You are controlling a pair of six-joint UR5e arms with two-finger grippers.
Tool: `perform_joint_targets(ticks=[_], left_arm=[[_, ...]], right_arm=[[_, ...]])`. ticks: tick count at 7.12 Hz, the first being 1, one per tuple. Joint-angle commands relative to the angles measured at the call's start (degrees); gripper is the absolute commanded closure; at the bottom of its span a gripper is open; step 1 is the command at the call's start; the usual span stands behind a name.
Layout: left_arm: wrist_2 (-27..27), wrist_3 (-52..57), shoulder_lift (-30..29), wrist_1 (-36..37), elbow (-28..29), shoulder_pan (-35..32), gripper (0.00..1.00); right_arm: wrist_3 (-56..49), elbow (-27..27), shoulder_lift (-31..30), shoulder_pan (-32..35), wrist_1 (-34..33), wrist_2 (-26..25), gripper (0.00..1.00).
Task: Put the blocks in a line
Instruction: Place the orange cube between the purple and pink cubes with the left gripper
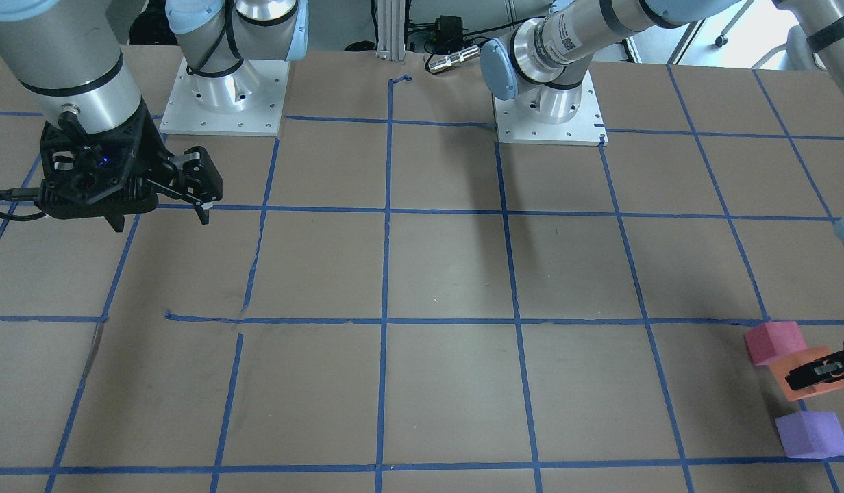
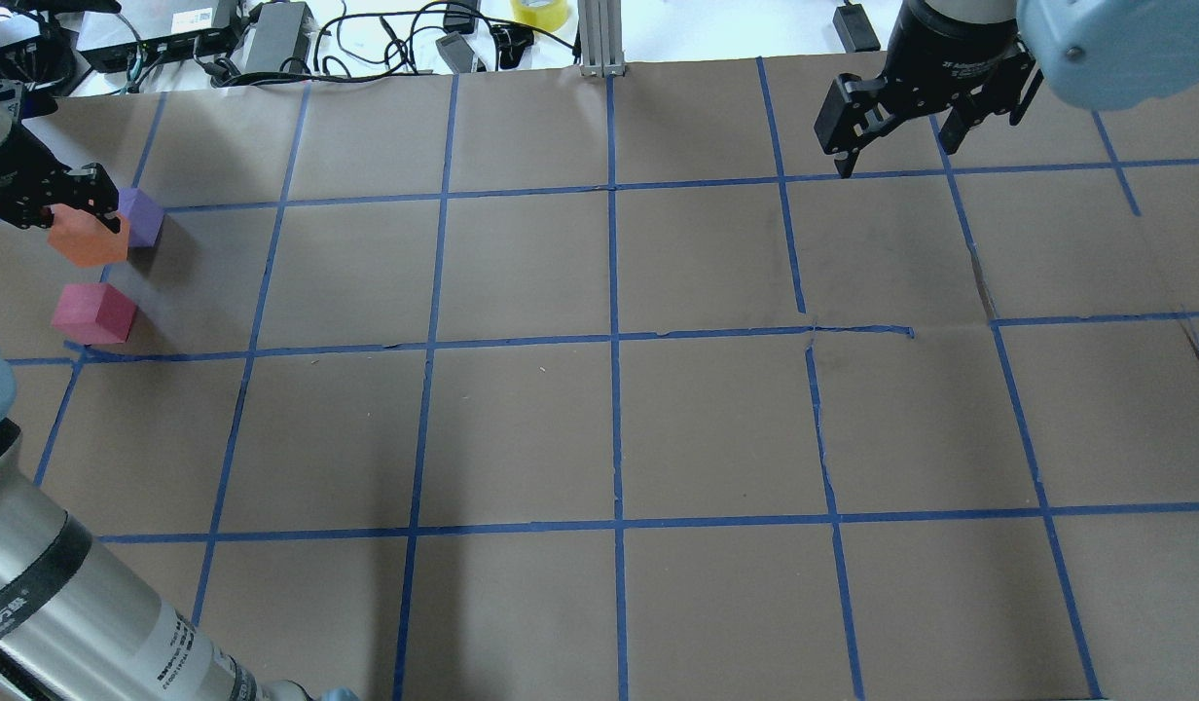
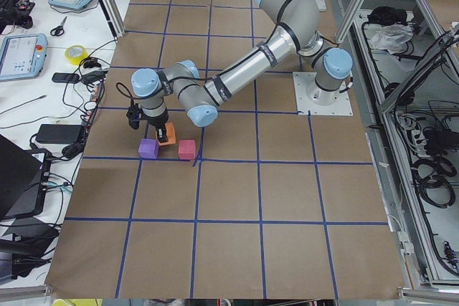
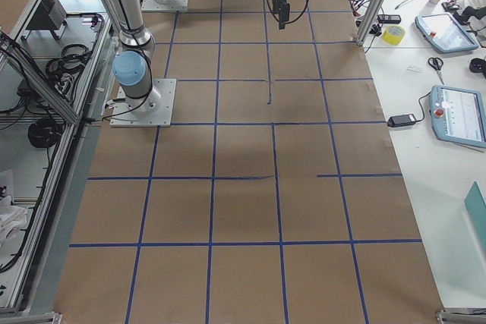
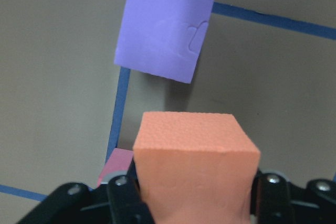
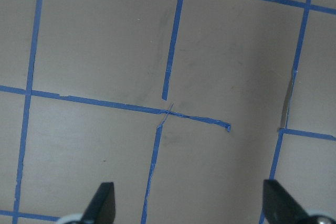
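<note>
Grid lines [image 2: 614,428] run askew to orange block [image 5: 194,161] pinched in left gripper [image 2: 79,216].

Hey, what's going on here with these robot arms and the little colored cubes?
The robot is lining up three foam blocks. Its left gripper is shut on the orange block and holds it between the purple block and the red-pink block, which sit near one end of the table. The right gripper hangs open and empty, far from the blocks.
</note>
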Motion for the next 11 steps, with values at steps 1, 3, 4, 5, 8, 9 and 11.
perform_joint_targets(ticks=[1, 3, 4, 5, 8, 9, 11], left_arm=[[-0.2, 2.9, -1.8, 1.0, 1.3, 0.2, 1.00], [0.0, 5.0, -1.8, 1.3, 0.4, 0.4, 1.00], [0.1, 5.1, -1.7, 1.1, 0.4, 1.3, 1.00], [0.0, 6.7, -2.1, 1.4, 0.7, 1.6, 1.00], [-0.2, 8.4, -3.6, 3.3, 0.1, 1.6, 1.00], [-0.4, 9.0, -4.2, 5.3, -0.6, 1.6, 1.00], [-0.5, 9.4, -4.5, 10.4, -4.7, 1.6, 1.00]], right_arm=[[-0.1, 0.0, 0.4, -0.1, -1.4, 1.1, 0.00], [0.0, -0.1, -0.1, -0.1, -1.4, 1.2, 0.00], [0.0, -0.1, -0.1, -0.2, -0.9, 0.9, 0.00], [0.1, -0.1, 0.0, -0.1, -1.0, 1.1, 0.00], [-0.1, 0.0, 0.1, -0.2, -1.5, 1.0, 0.00], [-0.1, -0.1, 0.0, -0.4, -1.5, 0.5, 0.00], [0.1, 0.0, 0.0, -0.3, -1.5, 0.6, 0.00]])
